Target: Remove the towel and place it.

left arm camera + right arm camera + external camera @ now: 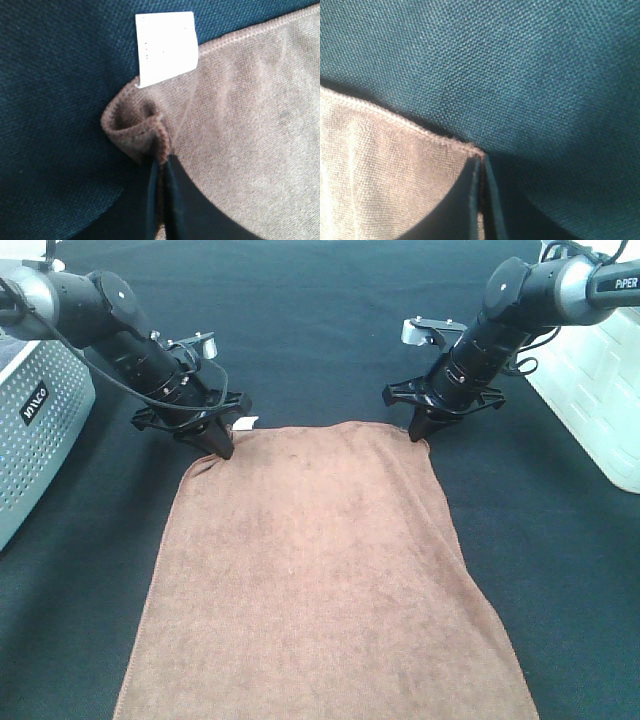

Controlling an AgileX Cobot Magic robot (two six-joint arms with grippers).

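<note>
The brown towel lies flat on the black table cloth, running from mid-table to the near edge of the exterior high view. My left gripper is shut on its far left corner, beside the small white tag. In the left wrist view the corner is bunched up between the black fingers, with the tag just beyond. My right gripper is shut on the far right corner. The right wrist view shows the stitched corner pinched between the closed fingers.
A grey perforated basket stands at the left edge. A white ribbed object sits at the right edge. Black table cloth stretches beyond the towel's far edge.
</note>
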